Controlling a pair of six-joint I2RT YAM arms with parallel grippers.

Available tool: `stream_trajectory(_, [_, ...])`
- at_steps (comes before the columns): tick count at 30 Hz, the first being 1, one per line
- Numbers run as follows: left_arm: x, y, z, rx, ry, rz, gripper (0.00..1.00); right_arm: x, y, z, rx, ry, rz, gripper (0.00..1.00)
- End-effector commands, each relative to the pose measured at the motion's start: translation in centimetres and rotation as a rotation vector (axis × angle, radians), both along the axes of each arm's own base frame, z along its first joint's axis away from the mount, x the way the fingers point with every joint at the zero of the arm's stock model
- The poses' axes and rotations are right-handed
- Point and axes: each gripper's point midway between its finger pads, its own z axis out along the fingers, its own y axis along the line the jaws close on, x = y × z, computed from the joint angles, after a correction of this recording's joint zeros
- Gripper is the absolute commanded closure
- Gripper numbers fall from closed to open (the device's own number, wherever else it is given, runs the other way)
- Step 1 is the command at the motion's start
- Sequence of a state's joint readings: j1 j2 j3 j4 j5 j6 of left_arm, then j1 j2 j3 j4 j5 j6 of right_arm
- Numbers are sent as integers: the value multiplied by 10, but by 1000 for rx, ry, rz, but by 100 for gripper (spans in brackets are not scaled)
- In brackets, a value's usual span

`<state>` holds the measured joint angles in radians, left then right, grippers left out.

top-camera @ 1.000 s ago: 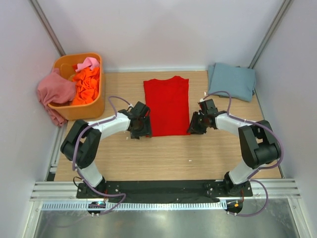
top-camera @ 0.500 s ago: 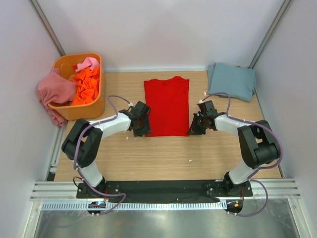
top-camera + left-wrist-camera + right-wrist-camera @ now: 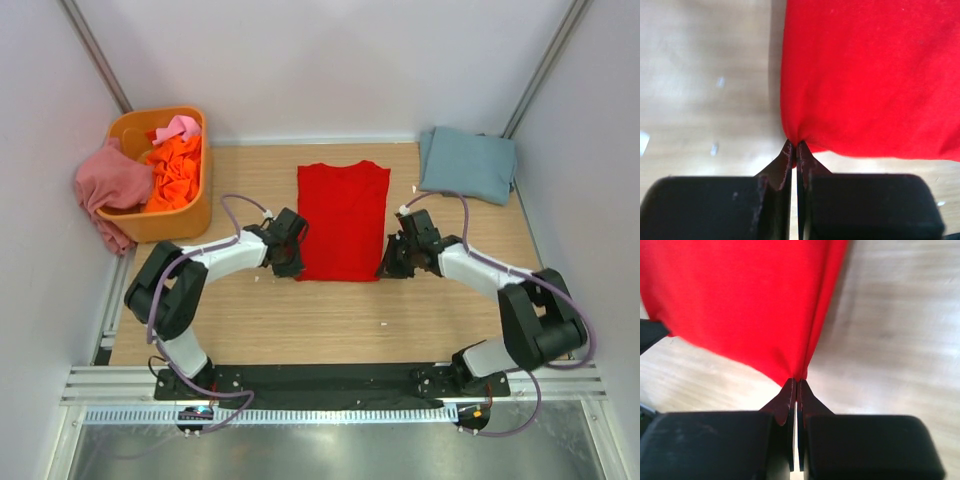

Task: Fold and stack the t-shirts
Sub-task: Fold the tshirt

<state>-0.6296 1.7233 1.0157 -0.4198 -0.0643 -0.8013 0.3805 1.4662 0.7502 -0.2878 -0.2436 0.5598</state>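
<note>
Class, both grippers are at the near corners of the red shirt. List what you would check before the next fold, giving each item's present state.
1. Left gripper shut on red t-shirt corner: ok.
2. Right gripper shut on the other near corner: ok.
3. Every cloth layer pinched: cannot tell.
4. Shirt's far half lying flat: ok.
5. Grey-blue t-shirt apart from the fold path: ok.

Top cam: high, behind arm bases, looks down on whole tabletop (image 3: 340, 310). L wrist cam: v. close, low, looks along left fingers (image 3: 782, 167) at red t-shirt (image 3: 865, 75) corner. R wrist cam: same w/ right fingers (image 3: 786, 405), opp. corner. All 3 share shirt's near edge.
</note>
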Motion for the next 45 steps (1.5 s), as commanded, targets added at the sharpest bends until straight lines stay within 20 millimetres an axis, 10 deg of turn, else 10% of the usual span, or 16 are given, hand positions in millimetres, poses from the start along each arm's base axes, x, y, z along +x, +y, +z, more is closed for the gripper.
stream_trajectory(1, [-28,11,32,64,-23,-24,100,-22,15,37,18,-77,33,99])
stream_trajectory(14, [-93,37,131,66,-102,-7,100,-82,-8,113,21,-174,-44,99])
stream_trajectory(27, [-4,25,185,164,-225,-61,100,0,-12,160,-201,-330,-104,99])
stream_trajectory(45, [101,15,136,189,-124,-61,100,101,-18,136,-246,-291,-155,99])
